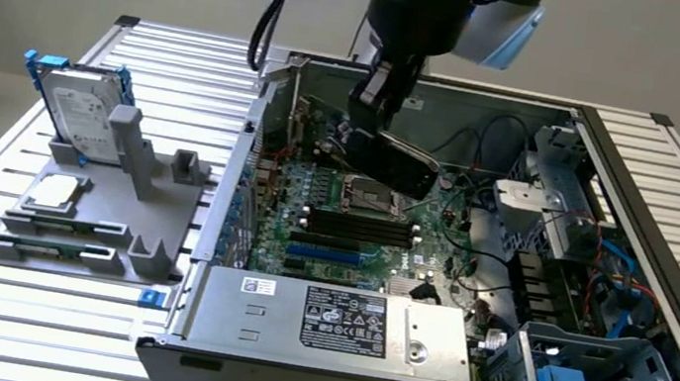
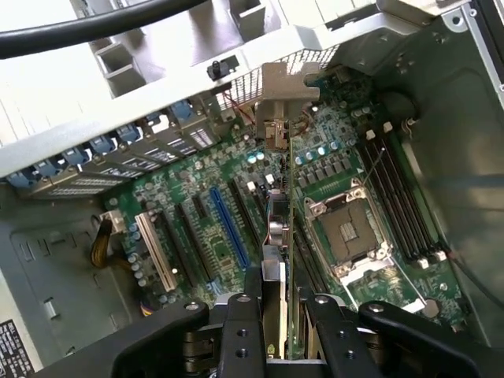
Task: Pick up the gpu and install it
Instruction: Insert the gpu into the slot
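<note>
The gpu hangs tilted above the motherboard inside the open computer case; its glossy black shroud shows. My gripper is shut on its upper end. In the wrist view the gpu appears edge-on, a thin green board with its silver end bracket toward the case's rear wall. The gripper clamps it between two black fingers. The card hovers over the board between the blue slot and the CPU socket, clear of the slots.
Beside the case, on the exterior view's left, a grey fixture holds a silver hard drive with blue rails and a square CPU chip. A power supply fills the case's near side. Cables and drive cages crowd the right.
</note>
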Motion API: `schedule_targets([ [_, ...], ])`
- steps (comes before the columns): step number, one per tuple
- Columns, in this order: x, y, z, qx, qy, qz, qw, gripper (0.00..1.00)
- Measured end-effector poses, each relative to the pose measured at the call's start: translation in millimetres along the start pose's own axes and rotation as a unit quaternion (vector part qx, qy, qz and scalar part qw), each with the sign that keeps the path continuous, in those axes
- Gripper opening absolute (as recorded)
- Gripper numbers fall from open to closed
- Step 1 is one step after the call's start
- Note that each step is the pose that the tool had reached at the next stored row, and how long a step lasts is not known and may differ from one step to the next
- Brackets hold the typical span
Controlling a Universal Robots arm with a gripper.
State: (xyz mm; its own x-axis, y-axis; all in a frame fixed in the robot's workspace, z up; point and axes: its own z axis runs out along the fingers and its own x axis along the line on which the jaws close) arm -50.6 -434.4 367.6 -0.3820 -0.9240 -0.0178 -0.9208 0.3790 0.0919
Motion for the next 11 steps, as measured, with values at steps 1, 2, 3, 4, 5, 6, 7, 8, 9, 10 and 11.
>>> schedule_targets([
  [1,0.0,0.0,0.0,0.0003,0.0005,-0.008,1.0,0.26],
  [2,0.0,0.0,0.0,0.0006,0.0011,-0.016,0.9999,0.26],
  [3,0.0,0.0,0.0,0.0011,0.0018,-0.026,0.9997,0.26],
  [4,0.0,0.0,0.0,0.0017,0.0023,-0.035,0.9994,0.26],
  [5,0.1,0.0,0.0,0.0026,0.0026,-0.044,0.999,0.26],
  [6,0.1,0.0,0.0,0.0037,0.003,-0.053,0.9986,0.26],
  [7,0.1,0.0,0.0,0.005,0.0033,-0.062,0.9981,0.26],
  [8,0.1,0.0,0.0,0.0065,0.0035,-0.071,0.9975,0.26],
  [9,0.1,0.0,0.0,0.0081,0.0037,-0.08,0.9968,0.26],
  [10,0.1,0.0,0.0,0.01,0.0037,-0.089,0.996,0.26],
  [11,0.1,0.0,0.1,0.0119,0.0038,-0.098,0.9951,0.26],
])
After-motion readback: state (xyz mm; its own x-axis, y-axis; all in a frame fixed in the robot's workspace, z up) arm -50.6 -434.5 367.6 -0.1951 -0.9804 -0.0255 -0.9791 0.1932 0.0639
